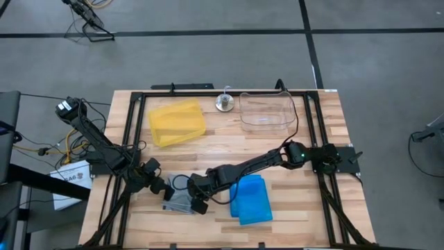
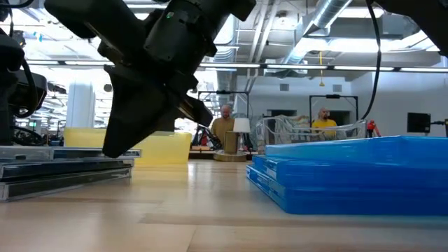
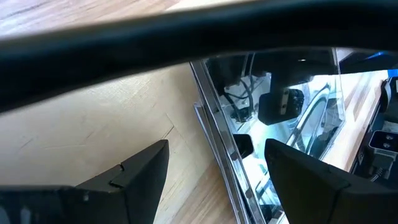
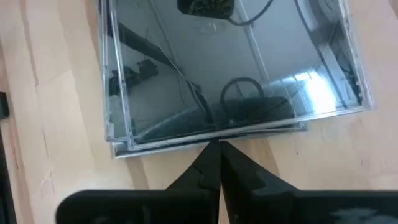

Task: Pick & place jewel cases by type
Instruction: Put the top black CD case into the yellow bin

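Near the desk's front edge, a stack of clear-grey square plastic jewel cases sits between both tools. The left tool stands apart at its edge; the right tool, fingers pressed together, touches the opposite side. Translucent blue cases lie just beside.

Bench: pale wood planks, matt, visible grain. Grey cases: clear glossy plastic, mirror-like reflections. Blue cases: translucent plastic, smooth sheen. Tray: yellow plastic. Tub: clear plastic. Right gripper: matt black.
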Robot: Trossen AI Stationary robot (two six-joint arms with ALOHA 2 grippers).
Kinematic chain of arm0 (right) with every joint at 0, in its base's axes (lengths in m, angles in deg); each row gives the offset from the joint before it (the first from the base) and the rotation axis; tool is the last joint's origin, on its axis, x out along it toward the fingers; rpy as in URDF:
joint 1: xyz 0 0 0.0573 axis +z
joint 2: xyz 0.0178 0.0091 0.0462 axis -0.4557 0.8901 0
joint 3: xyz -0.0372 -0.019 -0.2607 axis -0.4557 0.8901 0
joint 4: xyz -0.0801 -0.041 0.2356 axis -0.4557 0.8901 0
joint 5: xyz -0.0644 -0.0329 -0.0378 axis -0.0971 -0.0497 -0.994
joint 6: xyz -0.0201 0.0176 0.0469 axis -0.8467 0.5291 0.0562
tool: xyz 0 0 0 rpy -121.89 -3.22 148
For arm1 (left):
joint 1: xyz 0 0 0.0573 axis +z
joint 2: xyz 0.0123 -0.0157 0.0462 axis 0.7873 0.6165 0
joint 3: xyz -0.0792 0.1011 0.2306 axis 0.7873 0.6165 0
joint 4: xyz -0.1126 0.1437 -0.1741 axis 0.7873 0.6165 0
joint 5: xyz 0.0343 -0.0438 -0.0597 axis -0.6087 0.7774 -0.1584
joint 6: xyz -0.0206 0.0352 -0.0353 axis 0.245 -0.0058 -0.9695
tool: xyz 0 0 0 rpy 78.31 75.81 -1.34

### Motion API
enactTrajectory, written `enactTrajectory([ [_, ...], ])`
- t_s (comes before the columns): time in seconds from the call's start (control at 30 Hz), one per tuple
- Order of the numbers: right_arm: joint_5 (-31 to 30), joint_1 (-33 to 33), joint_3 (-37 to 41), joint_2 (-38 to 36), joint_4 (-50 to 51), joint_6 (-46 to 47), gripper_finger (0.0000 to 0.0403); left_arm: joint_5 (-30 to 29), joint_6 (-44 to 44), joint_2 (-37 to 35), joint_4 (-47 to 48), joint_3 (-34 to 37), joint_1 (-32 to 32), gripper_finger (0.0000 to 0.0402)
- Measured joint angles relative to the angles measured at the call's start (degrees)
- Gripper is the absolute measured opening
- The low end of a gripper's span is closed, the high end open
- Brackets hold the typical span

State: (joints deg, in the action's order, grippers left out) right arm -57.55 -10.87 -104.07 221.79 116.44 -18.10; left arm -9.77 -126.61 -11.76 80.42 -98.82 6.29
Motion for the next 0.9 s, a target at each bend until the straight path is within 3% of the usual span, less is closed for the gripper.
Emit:
enactTrajectory([
  [0.37,-2.9,-1.1,-0.8,0.0,-1.8,-0.7,0.0000,-0.2,0.8,0.0,0.0,0.0,0.0,0.0261],
  [0.67,-3.1,-2.7,-0.8,0.0,-9.1,-0.6,0.0000,-1.2,1.0,0.0,-0.5,0.0,0.0,0.0261],
  [0.9,-3.0,-4.3,-0.7,0.0,-7.8,-0.6,0.0000,-1.8,1.0,0.0,0.0,0.0,0.0,0.0261],
])
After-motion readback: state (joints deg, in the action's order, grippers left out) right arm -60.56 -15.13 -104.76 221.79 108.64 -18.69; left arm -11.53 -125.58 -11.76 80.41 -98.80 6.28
